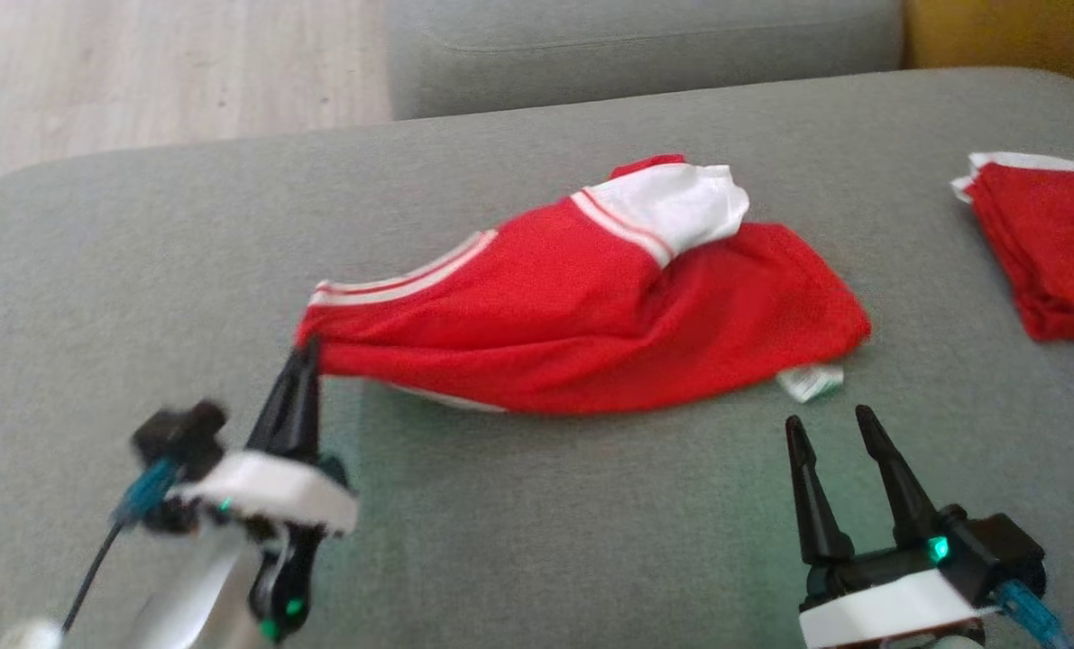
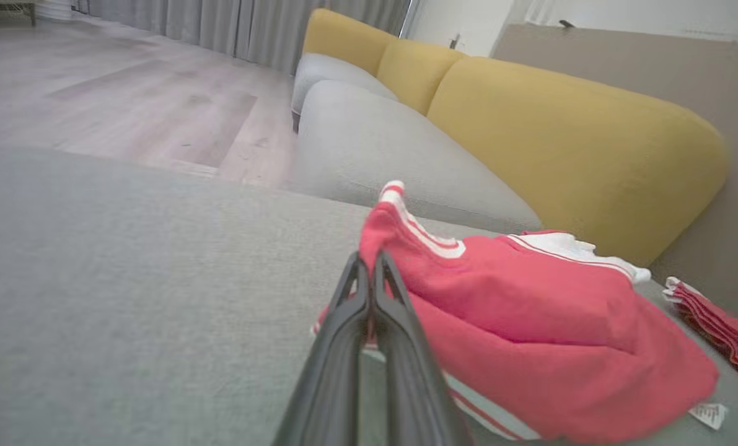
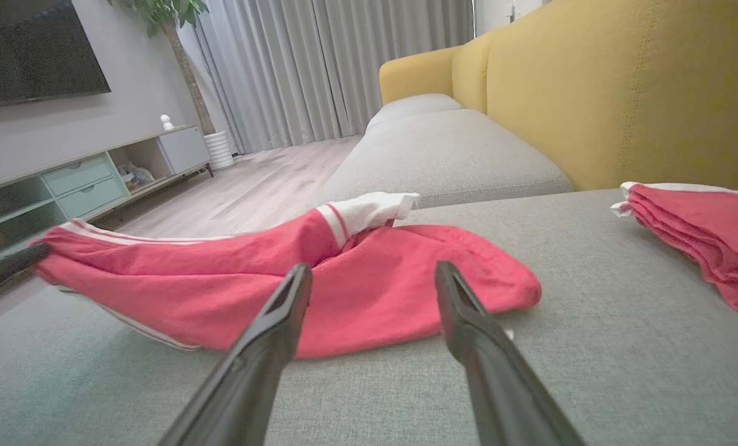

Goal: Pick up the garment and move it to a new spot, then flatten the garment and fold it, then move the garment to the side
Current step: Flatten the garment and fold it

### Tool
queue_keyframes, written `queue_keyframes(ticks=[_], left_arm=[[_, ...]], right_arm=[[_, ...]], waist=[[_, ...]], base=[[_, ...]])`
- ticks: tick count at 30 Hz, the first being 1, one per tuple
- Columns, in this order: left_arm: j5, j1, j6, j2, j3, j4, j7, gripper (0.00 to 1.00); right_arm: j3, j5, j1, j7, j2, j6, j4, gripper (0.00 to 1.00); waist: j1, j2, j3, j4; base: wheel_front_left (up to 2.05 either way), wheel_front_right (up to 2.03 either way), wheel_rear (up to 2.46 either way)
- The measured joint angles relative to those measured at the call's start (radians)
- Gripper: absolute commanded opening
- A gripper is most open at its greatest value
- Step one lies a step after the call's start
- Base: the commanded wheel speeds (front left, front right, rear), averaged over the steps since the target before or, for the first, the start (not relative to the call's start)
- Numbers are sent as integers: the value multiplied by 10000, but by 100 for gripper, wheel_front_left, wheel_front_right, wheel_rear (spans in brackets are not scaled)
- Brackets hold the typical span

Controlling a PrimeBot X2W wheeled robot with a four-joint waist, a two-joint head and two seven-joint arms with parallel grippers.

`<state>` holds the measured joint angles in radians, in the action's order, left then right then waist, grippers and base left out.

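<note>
garment (image 1: 591, 306) runs lengthwise left to right

The garment (image 1: 591, 315) lay across the middle of the seat (image 1: 500, 541), its left corner between the tips of the left gripper (image 1: 307, 349), which stood at the near left. The right gripper (image 1: 829, 419) sat at the near right, just before the garment's right end and apart from it. A pile (image 1: 1051, 243) lay well to the right at the seat's edge, apart from the garment, and behind the seat ran a sofa (image 1: 645, 45), with floor (image 1: 140, 81) behind to the left.
</note>
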<state>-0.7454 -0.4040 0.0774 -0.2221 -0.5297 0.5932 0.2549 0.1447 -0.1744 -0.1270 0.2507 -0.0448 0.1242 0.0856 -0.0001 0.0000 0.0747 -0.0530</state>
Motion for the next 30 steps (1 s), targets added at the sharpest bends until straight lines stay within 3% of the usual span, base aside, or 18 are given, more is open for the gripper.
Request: queue_keyframes(ticks=[7, 14, 16, 20, 23, 27, 29, 30], left_arm=[[499, 2281, -527, -577, 1697, -2336, 2, 0], [1143, 3188, -1438, -1152, 1962, -2918, -75, 0], [1243, 3340, -1643, -1252, 1979, -3009, -134, 100], [1931, 3265, -2010, -1785, 1969, -3804, -259, 100], [2324, 2381, -1645, -2290, 1649, -4420, -897, 100], [2713, -67, -205, -2596, 577, -5047, -2220, 100], [2725, -2033, 397, -2537, -564, -5112, -3225, 100], [2671, -2616, 477, -2460, -968, -5058, -3505, 100]], right_arm=[[-140, 86, -68, 2, 0, -2, 52, 100], [-130, 86, -84, 0, 2, 0, 121, 100], [-107, 102, -80, 0, 2, 0, 138, 100], [-138, 232, -77, 2, 2, 0, 196, 100], [-130, 382, -50, 2, 2, 0, 265, 100], [-13, 437, 145, 2, 0, 0, 284, 100], [142, 441, 536, 2, -12, 0, 249, 100], [188, 441, 662, 2, -21, 0, 234, 100]], waist=[[1, 0, 10, 554], [0, 0, 25, 676], [1, 0, 56, 642], [1, 0, 161, 627], [1, 0, 310, 646], [2, 0, 617, 569], [3, 0, 923, 433], [3, 0, 1038, 376]], base=[[0, 0, 0], [0, 0, 0], [0, 0, 0], [0, 0, 0], [0, 0, 0], [0, 0, 0], [0, 0, 0], [0, 0, 0]])
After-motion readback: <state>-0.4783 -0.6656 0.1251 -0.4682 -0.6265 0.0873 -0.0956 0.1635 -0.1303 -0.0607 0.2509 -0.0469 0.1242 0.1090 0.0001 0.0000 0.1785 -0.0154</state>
